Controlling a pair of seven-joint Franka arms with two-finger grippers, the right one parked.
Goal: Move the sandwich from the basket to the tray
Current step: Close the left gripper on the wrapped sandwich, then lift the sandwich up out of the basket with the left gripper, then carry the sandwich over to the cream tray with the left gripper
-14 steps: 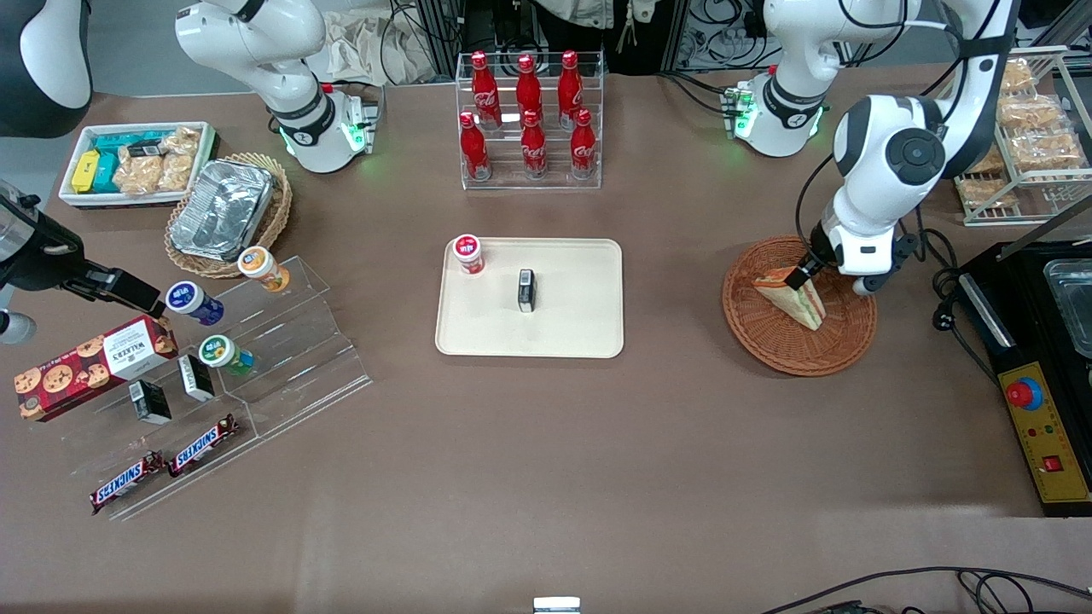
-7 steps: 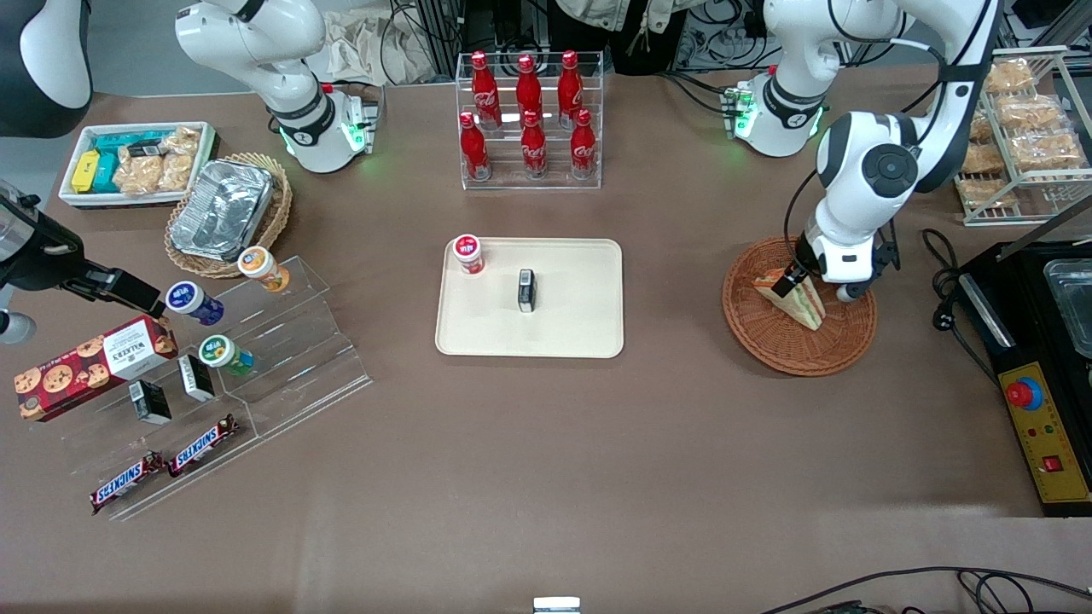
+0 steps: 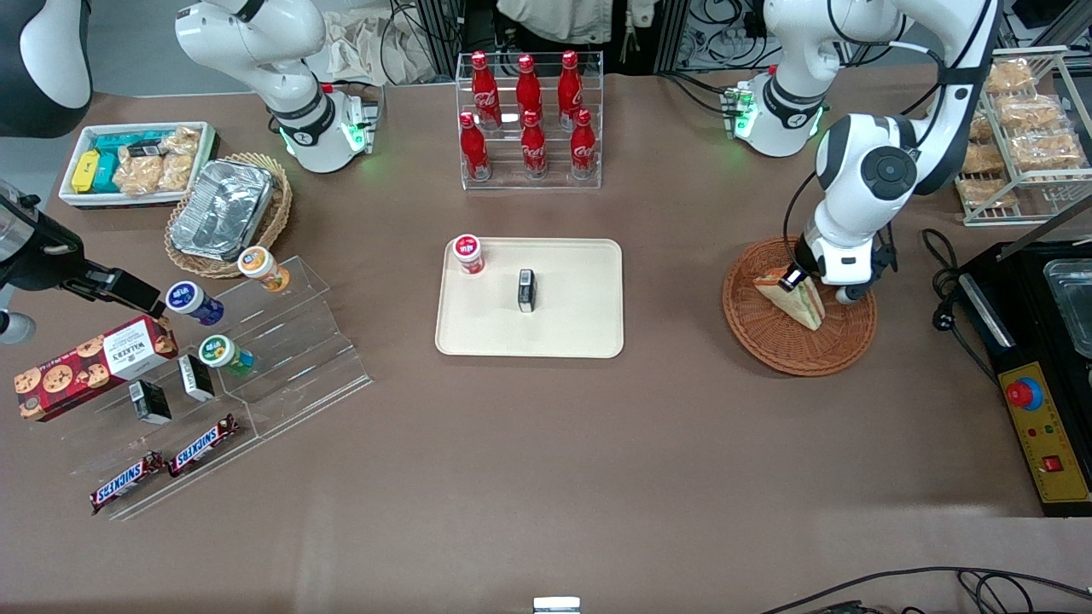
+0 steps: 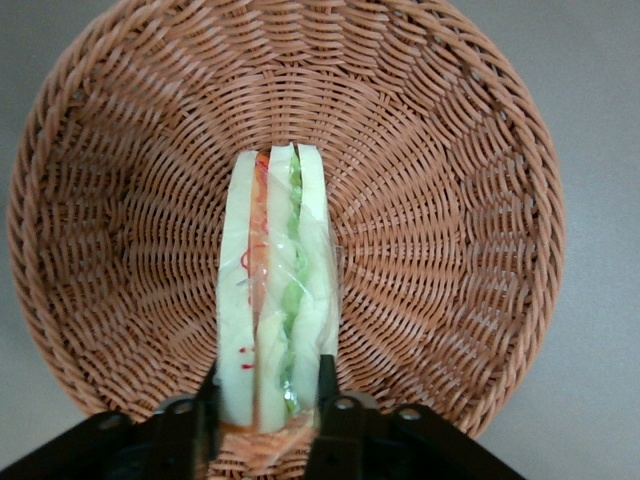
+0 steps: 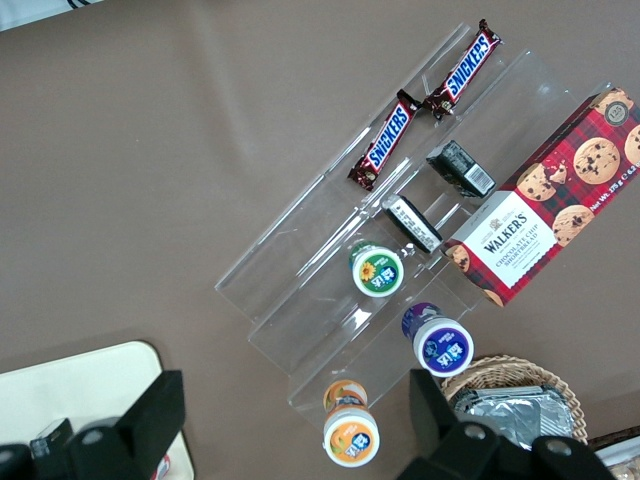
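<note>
Left wrist view | gripper (image 4: pixel 265 400) fingers (image 4: pixel 325 385) straddle sandwich (image 4: pixel 272 300) wide end, touching both sides, gripping | sandwich stands on edge in basket (image 4: pixel 450 200), long axis pointing away from gripper toward basket middle.

front view: high, looking down on the whole table (image 3: pixel 546 443)
left wrist view: close, straight down into basket (image 4: pixel 450 200)
shared: basket (image 3: pixel 768 328), sandwich (image 3: pixel 798 300)
</note>
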